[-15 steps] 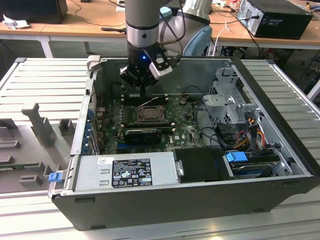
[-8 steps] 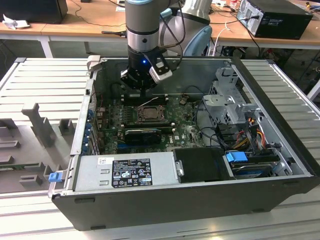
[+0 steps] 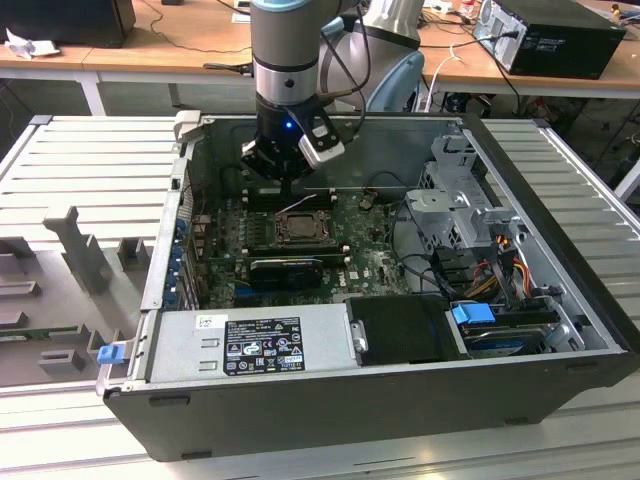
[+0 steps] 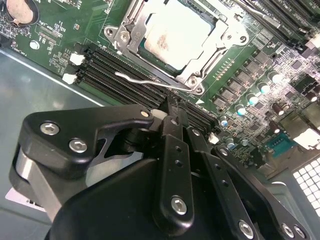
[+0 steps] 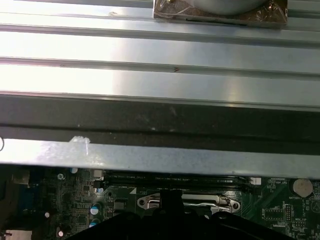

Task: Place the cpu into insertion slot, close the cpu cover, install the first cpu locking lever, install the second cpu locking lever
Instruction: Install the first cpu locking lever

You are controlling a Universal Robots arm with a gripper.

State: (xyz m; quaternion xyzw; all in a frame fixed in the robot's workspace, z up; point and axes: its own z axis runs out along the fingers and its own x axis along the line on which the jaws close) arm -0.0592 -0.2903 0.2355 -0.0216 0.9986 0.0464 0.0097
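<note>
The cpu [image 4: 175, 32], grey-beige with a smudged top, lies flat in the insertion slot [image 4: 162, 75] on the green board. The silver cpu cover [image 4: 137, 35] is down around it, its window framing the chip. One thin wire locking lever [image 4: 135, 78] sticks out over the black memory slots beside the socket; it is the silver wire lever [image 5: 200, 203] in the first wrist view. Another lever [image 4: 255, 12] runs along the far side. My gripper [image 4: 172, 107] hovers just short of the near lever, fingers shut on nothing. In the exterior view the gripper [image 3: 290, 185] hangs right behind the socket [image 3: 297, 228].
The open computer case [image 3: 560, 200] walls in the board on all sides. A power supply [image 3: 260, 345] lies at the front, a drive cage with cables [image 3: 465, 215] toward the exterior view's right. Memory slots [image 4: 115, 65] and capacitors [image 4: 250, 97] flank the socket.
</note>
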